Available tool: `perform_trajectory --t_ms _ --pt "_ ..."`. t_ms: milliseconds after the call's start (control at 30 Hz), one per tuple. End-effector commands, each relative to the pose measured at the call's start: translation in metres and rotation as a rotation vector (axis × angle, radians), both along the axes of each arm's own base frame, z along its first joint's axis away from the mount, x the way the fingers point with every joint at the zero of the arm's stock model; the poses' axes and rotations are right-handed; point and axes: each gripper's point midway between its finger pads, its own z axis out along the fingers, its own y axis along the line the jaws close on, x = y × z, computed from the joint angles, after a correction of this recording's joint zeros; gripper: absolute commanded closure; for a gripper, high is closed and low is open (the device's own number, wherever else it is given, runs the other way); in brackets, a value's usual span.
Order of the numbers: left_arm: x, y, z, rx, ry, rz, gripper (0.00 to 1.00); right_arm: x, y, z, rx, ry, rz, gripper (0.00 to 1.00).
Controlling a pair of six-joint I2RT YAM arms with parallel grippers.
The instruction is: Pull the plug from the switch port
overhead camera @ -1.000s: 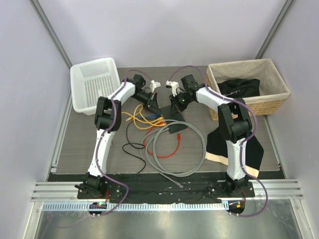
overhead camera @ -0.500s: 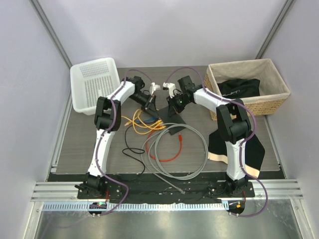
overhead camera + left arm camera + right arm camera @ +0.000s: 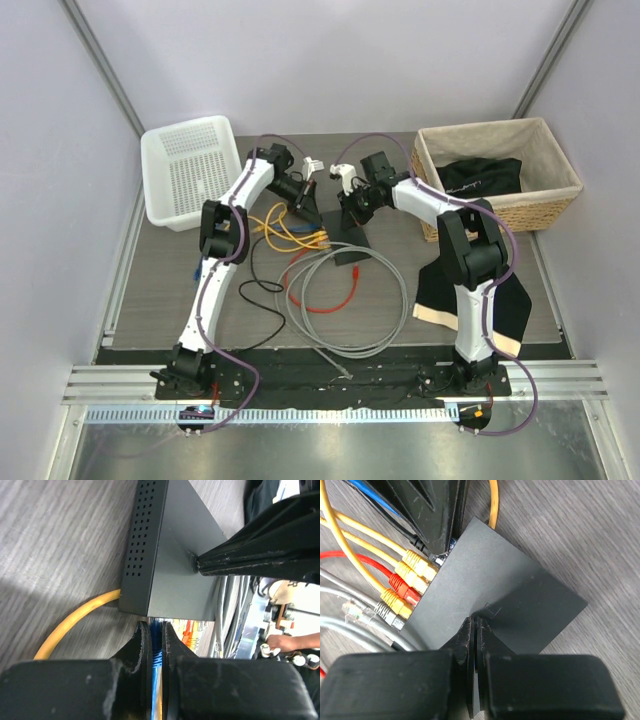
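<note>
Fingers of my left claw (image 3: 156,630) fill the bottom of the left wrist view. They are drawn in to a narrow slot and clamped on the blue plug (image 3: 157,652), right at the socket edge of the switch (image 3: 175,555). Whether that plug sits in its port or just outside it I cannot tell, since my own fingers cover the spot.

My right claw (image 3: 474,622) is clenched with nothing between its fingers. The tips are closed to a hairline and press on the flat top of the switch, away from its edges.

The switch lies on the desk (image 3: 570,530) between my two claws, its vented side toward the left wrist camera. Along the socket edge, just beside the left claw, sit yellow plugs (image 3: 415,560), a red plug (image 3: 402,587) and a grey plug (image 3: 385,612) in a row. A clear plug (image 3: 355,611) lies loose on the desk near them, touching no socket. A yellow cable (image 3: 75,625) runs out from under the switch's far corner.

From above, the grey cable (image 3: 350,300) loops in a wide coil nearer my bases, with a red cable (image 3: 322,303) and a thin black cable (image 3: 262,292) tangled through it.

A black-and-cream cloth (image 3: 440,290) lies beneath my right arm. A white basket (image 3: 185,170) stands at the far left and a wicker basket (image 3: 545,170) at the far right, with dark fabric inside that is too crumpled to make out.
</note>
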Motion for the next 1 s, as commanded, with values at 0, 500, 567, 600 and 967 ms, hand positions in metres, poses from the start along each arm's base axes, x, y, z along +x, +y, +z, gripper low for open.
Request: perform_trajectory --t_ms 0,500,567,600,967 --pt "0.008 -0.003 0.011 -0.023 -0.027 0.023 1.00 -0.058 -0.067 -0.087 -0.346 0.216 -0.014 0.99" --pt "0.007 0.016 -0.002 0.214 -0.170 0.009 1.00 -0.069 -0.084 -0.097 -0.413 0.238 -0.022 0.99" --pt "-0.001 0.016 0.008 0.207 -0.157 0.005 1.00 -0.065 -0.083 -0.096 -0.401 0.250 -0.044 0.99" --pt "-0.003 0.015 0.018 0.188 -0.173 0.001 1.00 -0.058 -0.080 -0.093 -0.386 0.245 -0.063 0.99" --pt "-0.012 0.031 0.136 0.210 -0.483 -0.016 0.31 -0.004 -0.048 -0.036 -0.167 0.261 -0.232 0.98"
